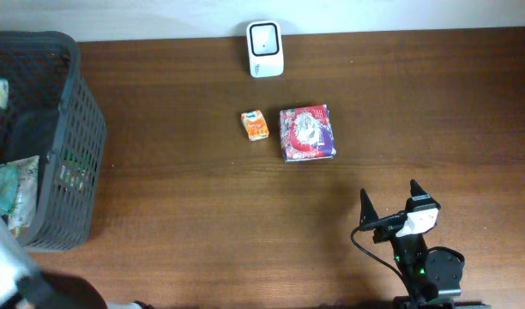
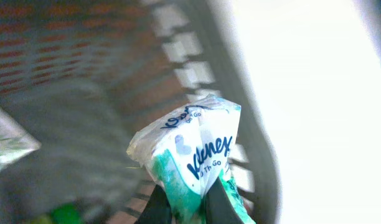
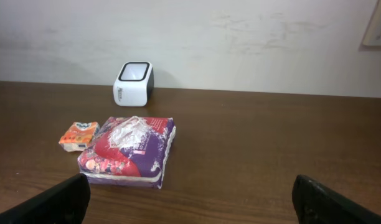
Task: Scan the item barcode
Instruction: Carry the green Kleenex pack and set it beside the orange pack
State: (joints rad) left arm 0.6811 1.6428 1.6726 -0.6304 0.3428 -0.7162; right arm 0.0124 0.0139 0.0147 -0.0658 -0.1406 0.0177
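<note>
In the left wrist view a white and green Kleenex tissue pack [image 2: 192, 146] is pinched at its lower end between my left gripper's [image 2: 189, 200] two dark fingers [image 2: 158, 208], so that gripper is shut on it. The pack is held up above the dark mesh basket [image 2: 197, 68]. The white barcode scanner [image 1: 265, 49] stands at the table's far edge, also in the right wrist view [image 3: 133, 83]. My right gripper [image 1: 389, 193] rests near the front right, wide open and empty [image 3: 197, 202]. In the overhead view the left arm is a blur at the bottom left.
The basket [image 1: 69, 129] fills the table's left end and holds more packets [image 1: 9, 189]. A small orange pack [image 1: 255, 125] and a red and purple pack [image 1: 307, 133] lie side by side in front of the scanner.
</note>
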